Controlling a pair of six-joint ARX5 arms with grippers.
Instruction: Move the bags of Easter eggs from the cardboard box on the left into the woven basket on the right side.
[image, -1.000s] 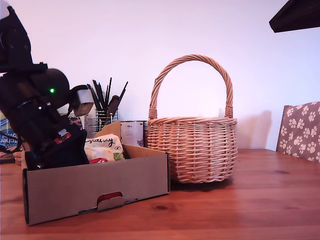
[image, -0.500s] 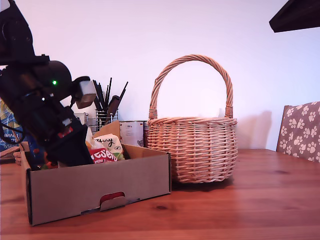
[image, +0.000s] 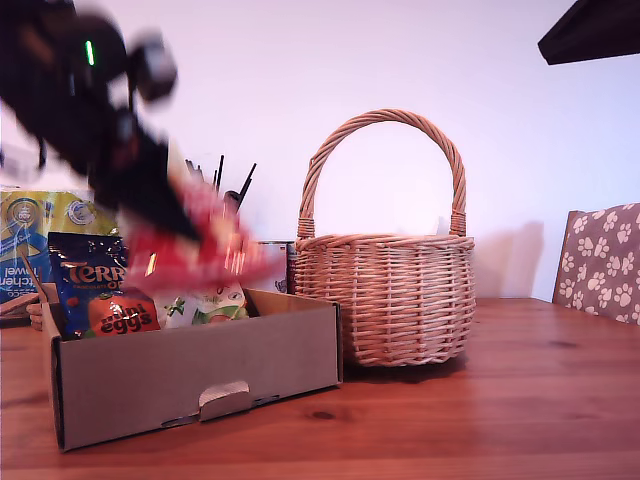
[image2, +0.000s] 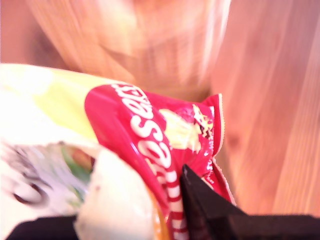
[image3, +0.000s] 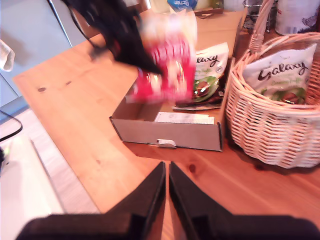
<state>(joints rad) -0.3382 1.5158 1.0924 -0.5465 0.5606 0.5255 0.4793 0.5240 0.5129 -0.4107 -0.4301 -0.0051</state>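
From the exterior view, the cardboard box (image: 200, 375) sits on the wooden worktop (image: 480, 400), and the woven basket (image: 385, 290) stands just beside it on the exterior view's right, its arched handle rising well above the box. Above the box, a blurred black arm carries my first end effector (image: 175, 225), which grips a red Maltesers bag (image: 205, 255); the bag is smeared by motion and hangs clear over the box's back wall. Inside the box a dark blue Terry's bag (image: 100, 285) stands upright, and a white-green Galaxy bag (image: 205, 303) lies next to it, nearer the basket. Behind the box is a yellow-blue kitchen towel pack (image: 45, 235).

In the first wrist view, the Maltesers bag (image2: 160, 145) fills the middle, glossy red with white lettering and a crimped edge. One dark finger (image2: 205, 210) of the end effector presses against it. A pale, blurred pouch (image2: 55, 165) lies against the red bag.

In the second wrist view, my second end effector (image3: 166, 200) hovers over the worktop in front of the box (image3: 170, 135), its fingers nearly together with nothing between them. The red bag (image3: 165, 75) hangs above the box. One Galaxy bag (image3: 207, 75) lies in the box, another Galaxy bag (image3: 280, 77) inside the basket (image3: 270, 130).
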